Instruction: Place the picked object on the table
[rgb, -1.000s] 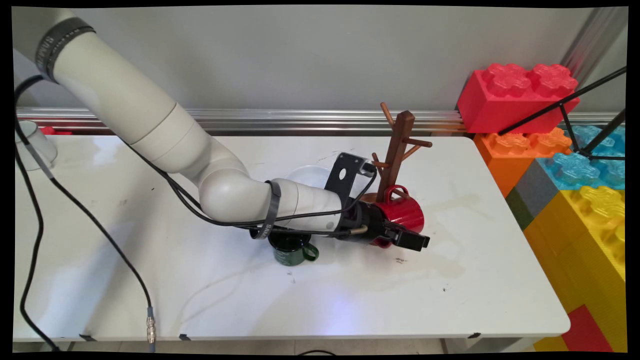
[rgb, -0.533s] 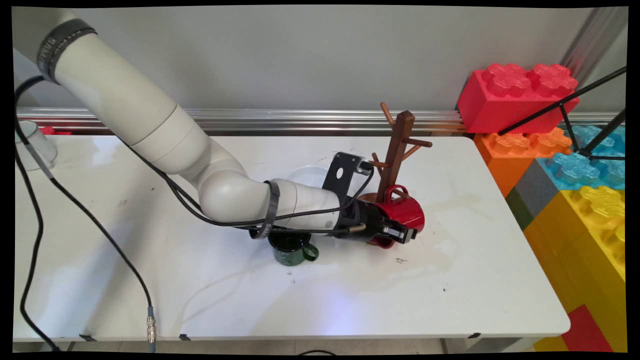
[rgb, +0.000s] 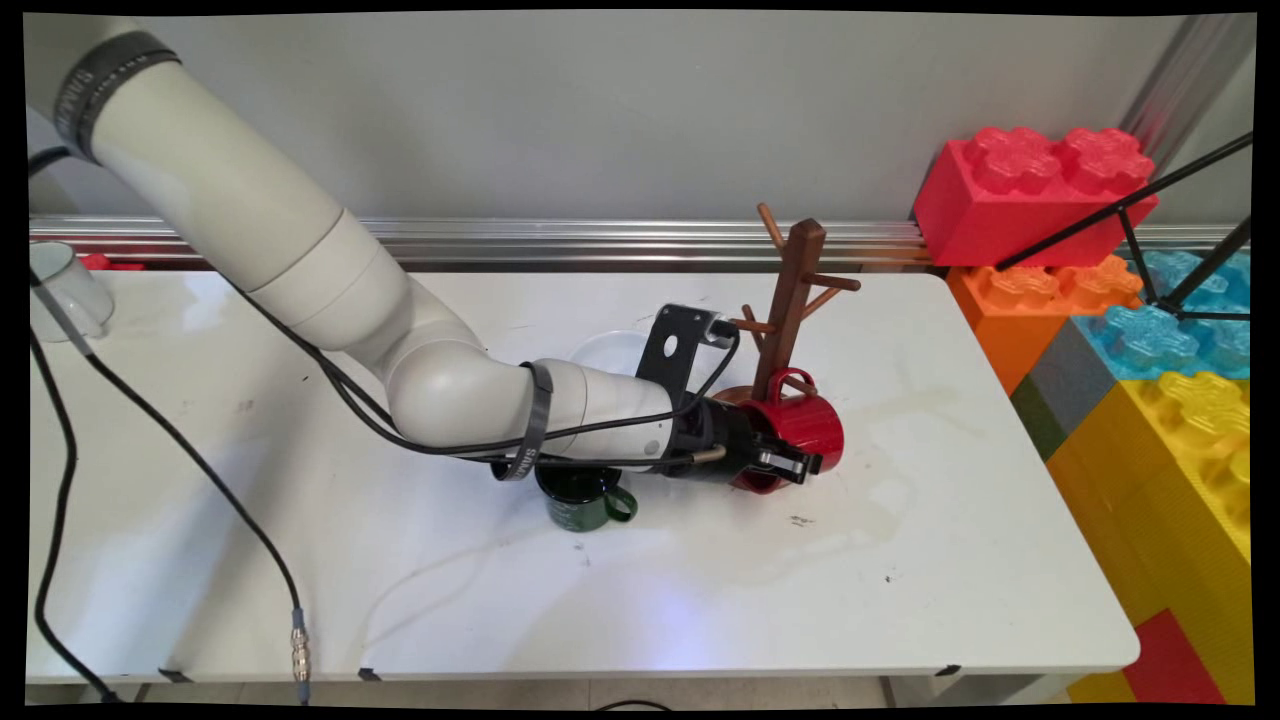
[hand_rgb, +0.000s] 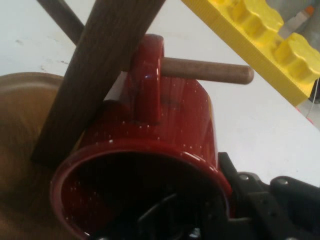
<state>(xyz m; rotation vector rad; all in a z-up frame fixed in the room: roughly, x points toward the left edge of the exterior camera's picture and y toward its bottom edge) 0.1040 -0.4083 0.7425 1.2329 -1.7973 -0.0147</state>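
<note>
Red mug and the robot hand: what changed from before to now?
The gripper closed its fingers onto the red mug's rim and pulled back slightly left. The mug hangs by its handle on the wooden tree. The green mug stayed put.

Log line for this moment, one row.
gripper: shut on red mug rim | mug handle over lowest peg of wooden mug tree | green mug under wrist

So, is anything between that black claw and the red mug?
Nothing visible. The gripper is shut on the red mug at its rim, one finger inside and one outside. The mug's handle is hooked over a peg of the wooden mug tree.
</note>
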